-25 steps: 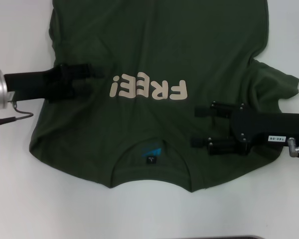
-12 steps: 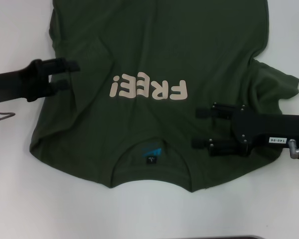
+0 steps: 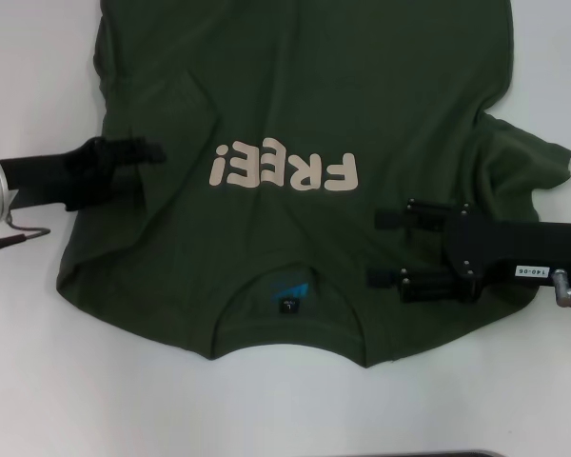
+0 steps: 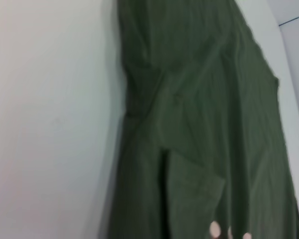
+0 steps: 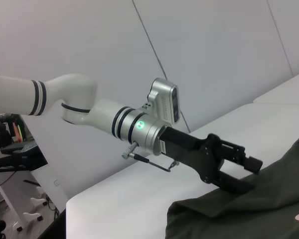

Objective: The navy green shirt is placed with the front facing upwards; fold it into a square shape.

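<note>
The navy green shirt [image 3: 314, 95] lies spread front-up on the white table, its cream "FREE!" letters [image 3: 284, 171] upside down in the head view and its blue neck label [image 3: 290, 288] toward me. My left gripper [image 3: 152, 154] reaches over the shirt's left edge beside the letters. The right wrist view shows that left gripper [image 5: 246, 175] open, its lower finger down at the cloth [image 5: 249, 209]. My right gripper [image 3: 379, 248] hovers open over the shirt's right shoulder area, nothing between its fingers. In the left wrist view, only wrinkled shirt cloth [image 4: 199, 99] and table show.
White table [image 3: 38, 362] surrounds the shirt on the left and near sides. The shirt's right sleeve [image 3: 538, 162] sticks out, bunched, at the right. In the right wrist view, equipment stands [image 5: 10, 149] show beyond the table's [image 5: 119, 199] far end.
The left gripper drew back leftward off the chest area, then came back a little to the shirt's left edge. The right gripper has hardly moved. The shirt lies as before.
</note>
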`<state>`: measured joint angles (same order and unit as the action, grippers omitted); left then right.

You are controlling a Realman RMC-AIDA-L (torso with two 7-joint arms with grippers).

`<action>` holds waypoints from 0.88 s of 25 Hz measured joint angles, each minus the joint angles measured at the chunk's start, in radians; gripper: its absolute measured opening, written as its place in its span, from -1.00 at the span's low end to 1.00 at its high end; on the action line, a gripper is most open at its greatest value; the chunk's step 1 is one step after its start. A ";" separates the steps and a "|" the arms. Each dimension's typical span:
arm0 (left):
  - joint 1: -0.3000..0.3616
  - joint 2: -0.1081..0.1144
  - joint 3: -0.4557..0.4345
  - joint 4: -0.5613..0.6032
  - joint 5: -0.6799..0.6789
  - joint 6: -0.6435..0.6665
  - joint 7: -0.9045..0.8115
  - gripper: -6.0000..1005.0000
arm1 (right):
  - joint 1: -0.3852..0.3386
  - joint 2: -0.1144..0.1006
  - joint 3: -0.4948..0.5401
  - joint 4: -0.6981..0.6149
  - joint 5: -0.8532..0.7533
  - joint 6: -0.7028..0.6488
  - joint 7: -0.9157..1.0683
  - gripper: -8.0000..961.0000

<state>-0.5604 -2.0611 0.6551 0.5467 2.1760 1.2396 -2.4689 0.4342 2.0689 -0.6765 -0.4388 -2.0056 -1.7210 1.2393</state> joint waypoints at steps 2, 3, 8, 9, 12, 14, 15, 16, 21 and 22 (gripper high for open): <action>0.000 0.000 0.001 0.001 0.021 0.004 -0.019 0.43 | 0.000 0.000 0.000 0.000 0.000 0.001 0.000 0.93; 0.000 -0.001 0.003 0.001 0.026 0.008 -0.024 0.43 | 0.000 0.000 0.000 0.000 0.000 0.003 0.000 0.93; -0.006 -0.009 0.004 0.002 0.012 0.037 -0.028 0.43 | 0.001 0.000 0.000 0.000 0.001 0.004 0.000 0.93; -0.008 -0.012 0.001 0.002 -0.002 0.049 -0.027 0.43 | 0.001 0.000 0.000 0.000 0.001 0.004 0.000 0.93; -0.008 -0.020 -0.001 0.003 -0.071 0.103 -0.010 0.43 | 0.001 0.000 0.000 0.000 0.002 0.004 0.000 0.93; -0.004 -0.021 -0.001 0.004 -0.122 0.161 0.016 0.43 | 0.002 0.000 0.000 0.000 0.001 0.005 0.000 0.93; -0.003 -0.020 -0.001 0.002 -0.148 0.211 0.037 0.43 | 0.002 0.000 0.000 0.000 0.001 0.006 0.000 0.93; -0.002 -0.016 0.000 -0.002 -0.165 0.272 0.055 0.43 | 0.002 0.000 0.000 0.000 0.001 0.006 0.000 0.93; -0.004 0.000 0.006 -0.008 -0.117 0.416 0.096 0.43 | 0.002 0.000 0.000 0.000 0.001 0.013 -0.004 0.93; 0.000 0.002 -0.002 -0.006 -0.091 0.400 0.094 0.43 | 0.003 0.000 0.000 0.000 0.000 0.016 -0.005 0.93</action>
<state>-0.5609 -2.0592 0.6531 0.5403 2.0847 1.6398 -2.3745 0.4369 2.0688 -0.6764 -0.4388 -2.0051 -1.7049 1.2342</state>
